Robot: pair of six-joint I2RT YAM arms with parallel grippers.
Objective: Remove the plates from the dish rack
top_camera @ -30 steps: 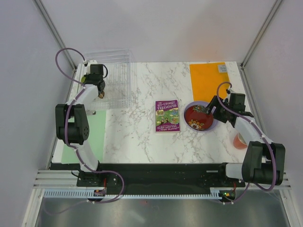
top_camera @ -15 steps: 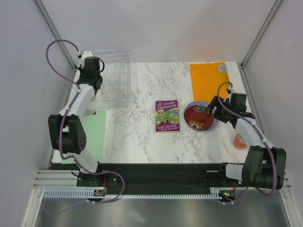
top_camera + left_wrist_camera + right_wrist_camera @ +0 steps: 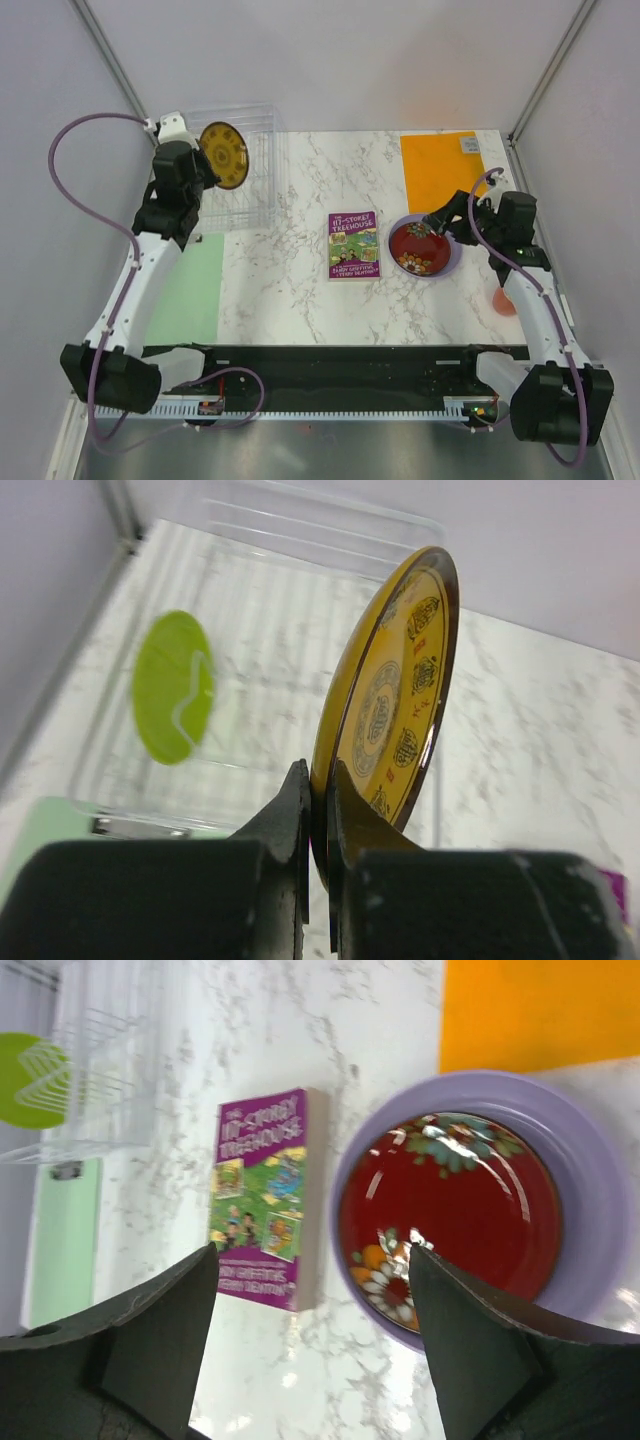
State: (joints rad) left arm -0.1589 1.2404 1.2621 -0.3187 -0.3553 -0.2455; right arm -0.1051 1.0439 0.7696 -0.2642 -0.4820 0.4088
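My left gripper (image 3: 205, 167) is shut on the rim of the yellow patterned plate (image 3: 223, 155) and holds it on edge above the clear dish rack (image 3: 250, 195). The left wrist view shows both fingers of that gripper (image 3: 318, 780) pinching the yellow plate (image 3: 390, 695). The lime green plate (image 3: 172, 700) stands upright in the rack (image 3: 260, 610). The dark red patterned plate (image 3: 418, 249) lies inside the large lavender plate (image 3: 452, 262) on the table. My right gripper (image 3: 447, 213) is open and empty above them. In the right wrist view it (image 3: 312, 1255) is over the red plate's (image 3: 450, 1210) left edge.
A purple book (image 3: 353, 244) lies left of the stacked plates. A flat orange mat (image 3: 440, 165) is at the back right and a pale green mat (image 3: 190, 290) at the front left. An orange-pink cup (image 3: 505, 300) sits near the right arm.
My left arm has risen and lifted the yellow plate up out of the rack. My right gripper has pulled up and back from the red plate.
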